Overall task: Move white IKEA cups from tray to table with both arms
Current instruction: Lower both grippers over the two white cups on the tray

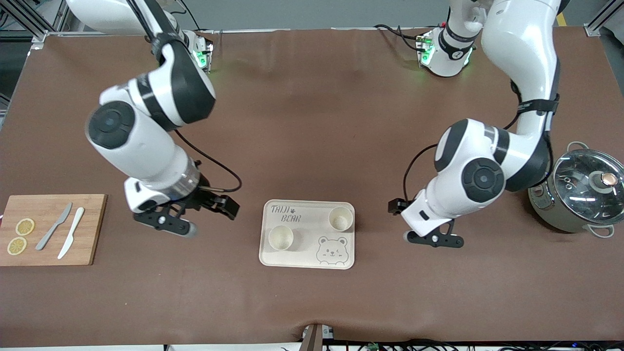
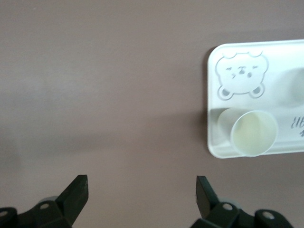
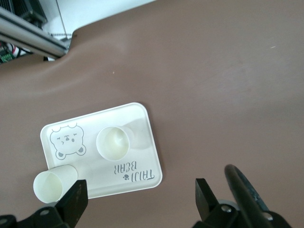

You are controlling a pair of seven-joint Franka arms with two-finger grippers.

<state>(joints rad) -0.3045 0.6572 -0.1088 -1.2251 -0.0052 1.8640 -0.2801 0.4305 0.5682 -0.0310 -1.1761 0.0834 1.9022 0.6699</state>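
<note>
- While both white IKEA cups stand upright on the tray, the left gripper and right gripper hover over bare table beside it, jaws released and empty.
- A low approach could clip the tray rim and topple these 2 light cups.

Bamboo cutting board: lies flat on the desk at the right arm's end. On it:
- two lemon slices, one nearer the front camera than the other;
- grey knife, beside the slices;
- white knife, just beside the grey one.

Pot: metal, with a glass lid and copper-coloured knob; stands at the left arm's end.
</note>
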